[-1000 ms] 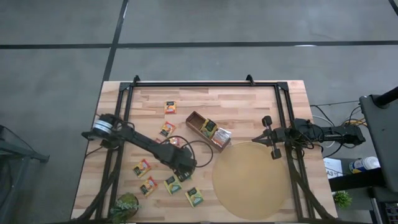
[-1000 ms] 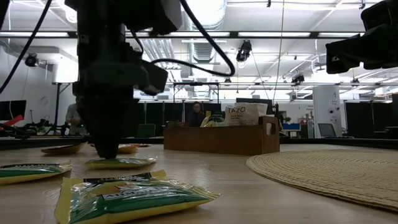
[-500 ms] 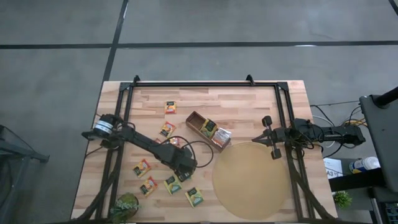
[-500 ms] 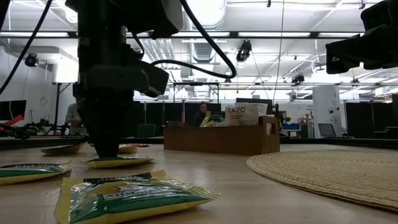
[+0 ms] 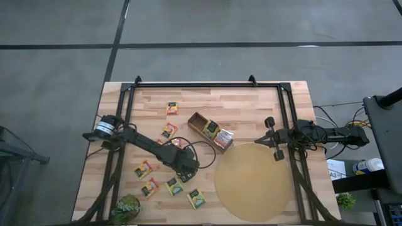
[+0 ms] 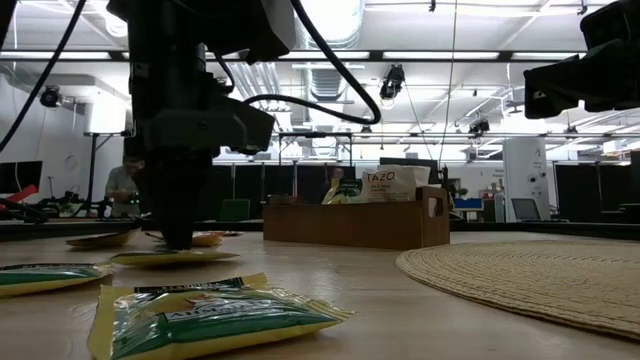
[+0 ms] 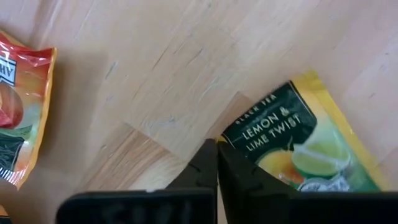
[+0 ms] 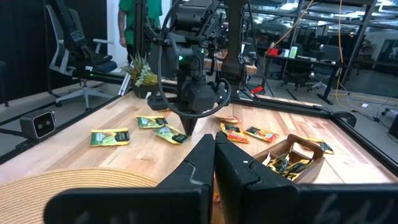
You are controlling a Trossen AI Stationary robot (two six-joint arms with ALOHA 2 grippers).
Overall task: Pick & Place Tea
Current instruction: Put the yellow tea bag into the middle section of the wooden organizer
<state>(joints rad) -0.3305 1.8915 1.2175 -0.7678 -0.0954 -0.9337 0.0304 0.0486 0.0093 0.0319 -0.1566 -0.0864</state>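
Note:
Several small tea sachets lie flat on the wooden table [image 5: 251, 103], among them a green-yellow one [image 6: 210, 315] close to the near edge. My left gripper [image 7: 216, 146] points straight down, shut, with its tips at a corner of a yellow lemon-and-lime sachet [image 7: 298, 146], also seen in the low view [image 6: 175, 257]. In the high view my left gripper [image 5: 186, 171] stands left of the round tan mat [image 5: 254, 182]. My right gripper [image 8: 214, 140] waits shut and level at the right side [image 5: 262, 139]. My left gripper comes from above, and its shut fingertips meet the lemon-and-lime sachet at one corner [image 7: 227, 134]. The sachet lies flat on the table beside the fingers. I cannot tell whether the corner is caught between the fingers or only touches them.
A brown wooden box [image 5: 210, 132] with sachets in it stands behind the mat. An orange-red sachet [image 7: 18, 124] lies close to my left gripper. A small plant [image 5: 127, 207] sits at the near left corner. A black frame [image 5: 207, 85] borders the table.
My left gripper has shut while staying in place over the lemon-and-lime sachet. In the low view the sachet has slid a little along the table toward that picture's left and lies flatter than before.

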